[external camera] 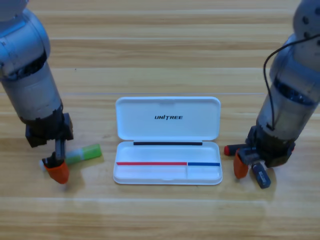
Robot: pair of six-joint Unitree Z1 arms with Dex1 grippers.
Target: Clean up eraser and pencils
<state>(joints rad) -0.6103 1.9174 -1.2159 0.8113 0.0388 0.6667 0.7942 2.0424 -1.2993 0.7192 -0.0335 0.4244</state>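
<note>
Wooden table (160, 215): left fingers (56, 169) beside pale green-ended pencil (82, 154), right fingers (245, 162) over red-ended black pencil (231, 149) beside navy eraser (261, 176), presumably approaching to grasp; finger states indiscernible; white case (167, 131) lies open between, ready to receive them.

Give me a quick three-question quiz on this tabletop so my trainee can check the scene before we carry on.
1. True or false: the white case lies open with nothing loaded in its tray.
2. Which pincer is down at the green-ended pencil? A) left pincer B) right pincer
3. Fill in: the eraser lies on the table to the ____ of the case, beside the black-and-red pencil.

Key: 1 true; 2 A; 3 right.
</note>
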